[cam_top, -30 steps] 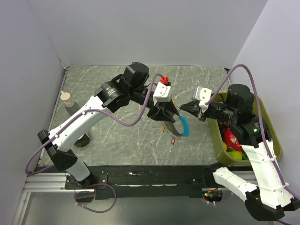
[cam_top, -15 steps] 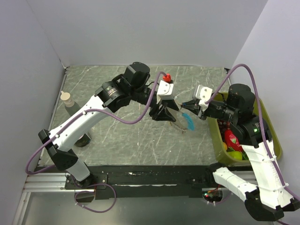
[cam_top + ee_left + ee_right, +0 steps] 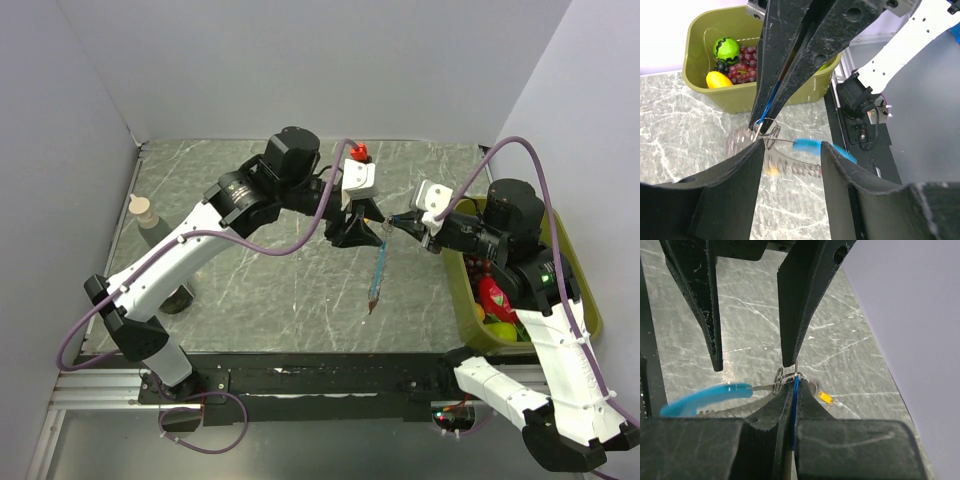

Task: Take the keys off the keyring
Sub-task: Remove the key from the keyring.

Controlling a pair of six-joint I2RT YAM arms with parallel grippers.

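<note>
My right gripper point(image 3: 795, 381) is shut on a thin blue key point(image 3: 796, 395), held edge-on between its pads. The keyring point(image 3: 781, 375), a small silvery ring with blurred chain links point(image 3: 795, 167), hangs from that key. A light-blue strip point(image 3: 705, 397) and an orange key point(image 3: 825, 397) dangle from the keyring. In the top view the light-blue strip point(image 3: 379, 265) hangs straight down below the right gripper point(image 3: 398, 222). My left gripper point(image 3: 360, 232) stands open just left of the right gripper, with its fingers point(image 3: 715, 200) either side of the dangling keyring point(image 3: 767, 132) and touching nothing.
An olive-green bin point(image 3: 585, 290) with toy fruit stands at the right edge of the marbled table point(image 3: 270, 290). A small corked bottle point(image 3: 143, 213) stands at the far left. Grey walls close in the back and both sides.
My left gripper opened wider and moved slightly toward the back of the table. The light-blue strip and chain, curled up before, now swing down from the right gripper.
</note>
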